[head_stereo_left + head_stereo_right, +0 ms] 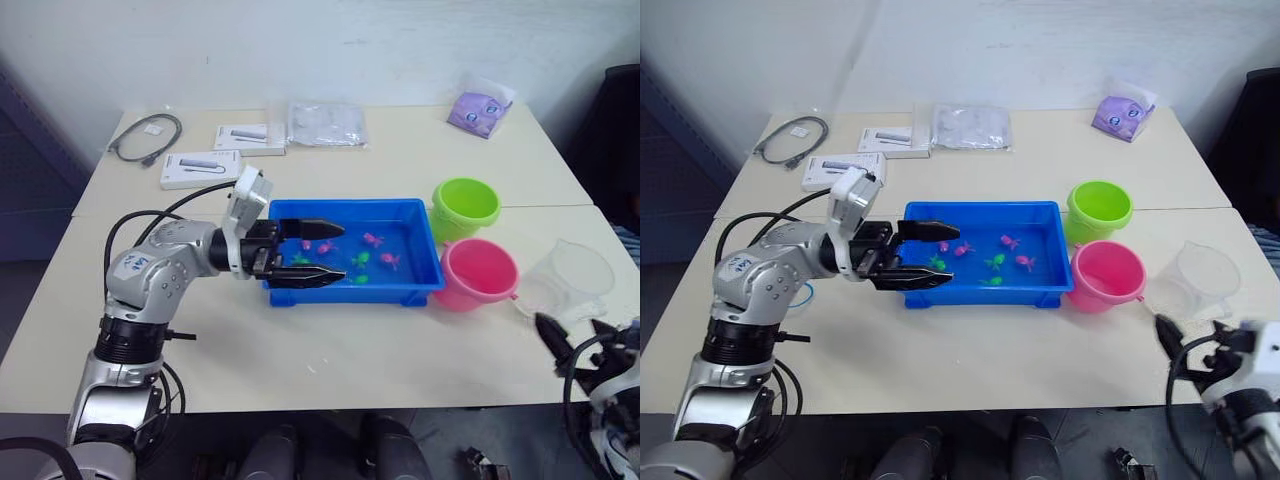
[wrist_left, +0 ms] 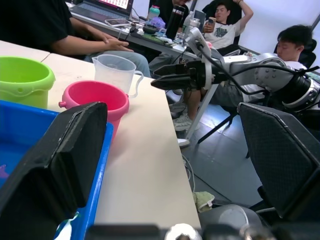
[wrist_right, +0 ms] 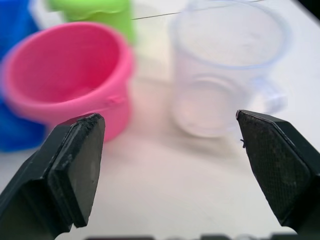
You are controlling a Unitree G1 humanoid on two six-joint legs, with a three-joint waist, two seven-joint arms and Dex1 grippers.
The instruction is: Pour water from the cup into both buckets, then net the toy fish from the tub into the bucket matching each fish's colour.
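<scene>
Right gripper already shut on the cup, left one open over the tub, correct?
Not quite. The right gripper is open and short of the cup, gripping nothing; the right wrist view shows it. The left gripper is open over the tub.

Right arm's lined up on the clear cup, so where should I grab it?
Take the cup by its handle, coming in from the robot's side with the open right gripper. It stands upright beside the pink bucket, handle turned away from the bucket.
</scene>
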